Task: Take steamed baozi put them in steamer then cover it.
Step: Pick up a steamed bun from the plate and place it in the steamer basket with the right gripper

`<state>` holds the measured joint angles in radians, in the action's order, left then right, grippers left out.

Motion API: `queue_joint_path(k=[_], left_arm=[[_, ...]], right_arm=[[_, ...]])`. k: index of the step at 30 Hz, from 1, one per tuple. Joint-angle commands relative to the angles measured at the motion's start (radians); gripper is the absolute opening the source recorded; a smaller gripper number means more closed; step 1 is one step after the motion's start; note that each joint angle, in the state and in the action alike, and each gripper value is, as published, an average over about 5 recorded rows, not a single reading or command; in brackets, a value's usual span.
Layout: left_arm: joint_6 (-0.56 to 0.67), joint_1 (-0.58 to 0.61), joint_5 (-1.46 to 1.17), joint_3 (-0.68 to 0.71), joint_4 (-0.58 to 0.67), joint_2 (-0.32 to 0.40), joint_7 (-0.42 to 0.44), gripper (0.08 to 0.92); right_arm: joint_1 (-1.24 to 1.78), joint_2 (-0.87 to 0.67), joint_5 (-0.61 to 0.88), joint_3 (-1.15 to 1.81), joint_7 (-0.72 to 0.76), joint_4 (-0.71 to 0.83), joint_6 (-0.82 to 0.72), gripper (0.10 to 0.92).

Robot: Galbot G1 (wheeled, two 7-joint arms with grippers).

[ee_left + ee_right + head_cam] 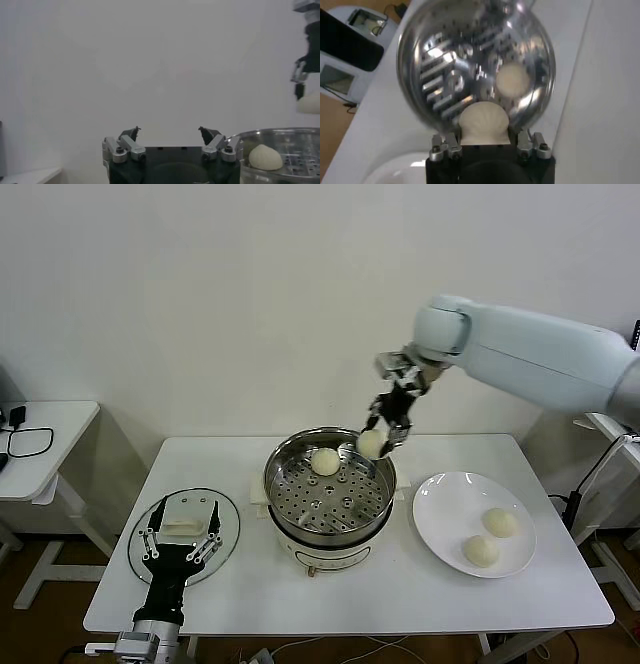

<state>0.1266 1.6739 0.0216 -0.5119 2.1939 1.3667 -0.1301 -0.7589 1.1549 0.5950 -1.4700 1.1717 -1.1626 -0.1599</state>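
Lowest in frame, my left gripper point(181, 534) rests spread apart over the glass lid point(226, 514). Right gripper point(388, 427) clamps a baozi point(371, 444) above the central steamer point(329, 494), one bun point(325, 462) inside.

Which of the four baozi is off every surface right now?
The baozi clamped in the right gripper above the steamer rim; one lies on its tray, two on the plate.

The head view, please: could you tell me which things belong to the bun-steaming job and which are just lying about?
Job:
held baozi in right gripper
baozi in steamer
two plate baozi
steamer
glass lid under left gripper
plate

Lying about:
side table
black cable
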Motion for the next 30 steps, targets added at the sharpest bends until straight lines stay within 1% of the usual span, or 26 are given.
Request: queue_joint_path(k=[1, 7, 13, 30], left_arm=[[0.001, -0.003, 0.001, 0.000, -0.007, 0.000, -0.001, 0.823], [0.004, -0.007, 0.000, -0.002, -0.015, -0.004, -0.003, 0.823], [0.007, -0.007, 0.001, -0.002, -0.021, -0.006, -0.004, 0.823], [0.012, -0.013, 0.000, -0.005, -0.032, -0.008, -0.007, 0.823]], right_arm=[[-0.004, 0.174, 0.092, -0.050, -0.068, -0.022, -0.066, 0.632], [0.067, 0.256, 0.089, -0.063, -0.117, 0.056, -0.075, 0.628], [0.112, 0.313, 0.083, -0.075, -0.136, 0.117, -0.072, 0.628], [0.171, 0.364, 0.065, -0.086, -0.166, 0.204, -0.065, 0.631]])
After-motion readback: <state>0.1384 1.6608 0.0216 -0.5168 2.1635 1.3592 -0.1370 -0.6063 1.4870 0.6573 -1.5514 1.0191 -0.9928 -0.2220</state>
